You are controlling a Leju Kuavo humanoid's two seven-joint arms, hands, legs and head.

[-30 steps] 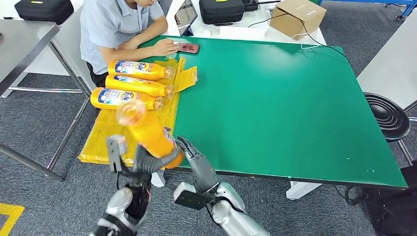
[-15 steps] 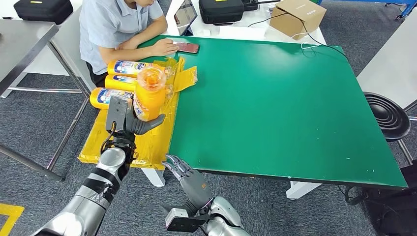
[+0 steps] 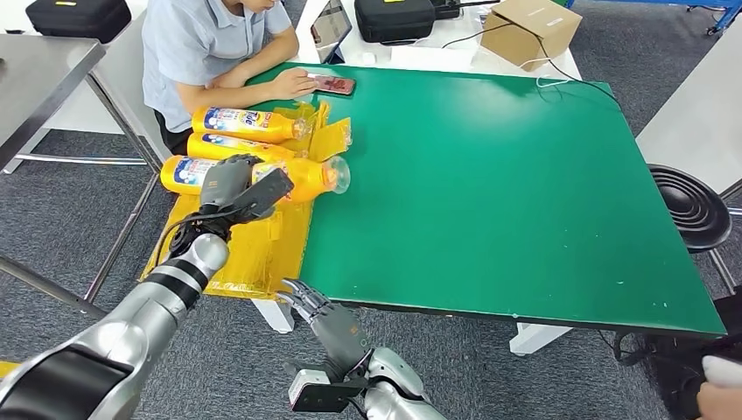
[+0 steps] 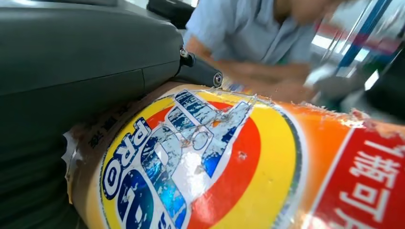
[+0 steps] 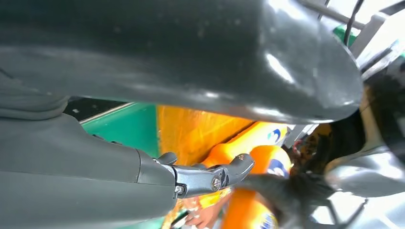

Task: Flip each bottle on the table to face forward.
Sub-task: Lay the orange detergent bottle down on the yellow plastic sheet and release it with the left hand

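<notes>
Bottle point(image 3: 302, 178) lies sideways over the yellow sheet point(image 3: 254, 249), cap toward the green table point(image 3: 490, 175); my left hand point(image 3: 234, 185) grips it. Right hand point(image 3: 325, 322) hangs off the near edge, fingers apart. Left wrist: bottle label point(image 4: 200, 162) worn, peeling.

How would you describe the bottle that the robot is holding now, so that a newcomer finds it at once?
Look at the green table, then at the yellow sheet on its left edge, where orange bottles lie in a row near the seated person. The held bottle is the one nearest the robot, lying on its side under the left hand. Unlike its neighbours, its cap end reaches onto the green surface.
</notes>
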